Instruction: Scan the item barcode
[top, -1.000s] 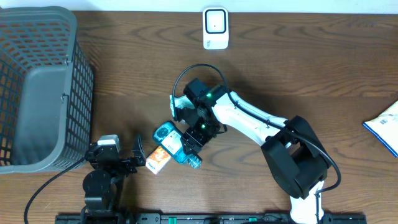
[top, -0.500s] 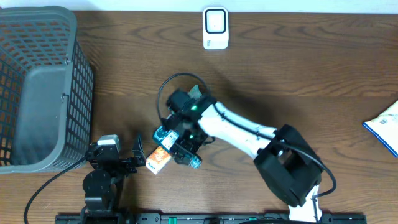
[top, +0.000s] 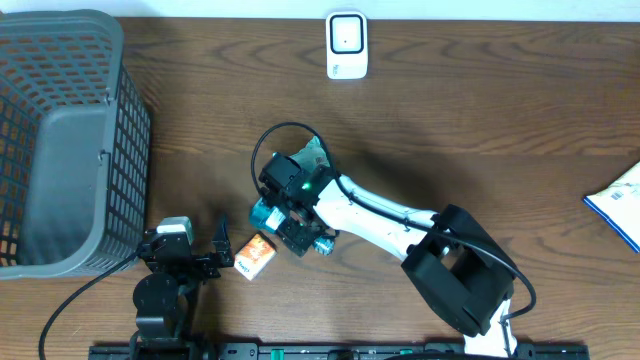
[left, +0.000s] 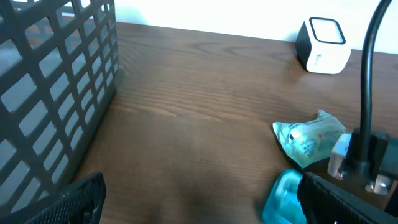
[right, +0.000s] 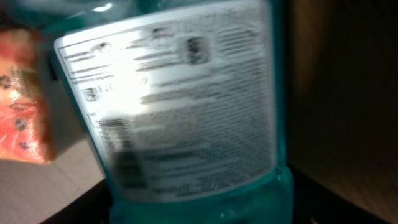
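Right arm had swung left over the last second, so the right fingers (top: 296, 232) sat on top of the teal plastic bottle with the white label (top: 262, 213). The bottle lay left of centre on the dark wooden desk (top: 480, 110), just beside a small orange carton (top: 255, 255).

I'd say this was still the pickup step. Next it needed a firm grip, a lift, and the barcode turned toward the white box-shaped scanner (top: 346, 45) at the top of the frame.

Honestly couldn't tell if the right fingers had closed on the bottle. The overhead view hid them, and the right wrist view showed only blurred label. The left fingers (left: 74, 199) were spread wide and empty. Only the left wrist view showed the crumpled teal pouch (left: 308, 140) properly.
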